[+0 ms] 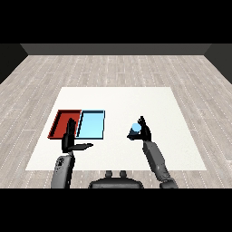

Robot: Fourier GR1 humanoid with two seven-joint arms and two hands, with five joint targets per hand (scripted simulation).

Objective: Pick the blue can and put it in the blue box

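L hand (71, 139) sits near the table's (118, 97) front edge, fingers straight, thumb out, holding nothing. R hand (144, 130) is open beside the blue can (134, 130), right of the trays. Further back: blue tray (92, 124) w/ red tray (60, 123) beside it.

The counter (136, 97) under both hands looks white, matt and smooth, without grain. Around it the floor (113, 68) looks like pale wood planks with visible seams. The red tray (58, 123) behind the left hand (68, 141) and the blue tray (93, 124) beside it have a flat, plastic-like finish. The can (134, 130) beside the right hand (145, 132) is pale blue and smooth. Both hands look matt black; the forearms (156, 158) are dull grey.
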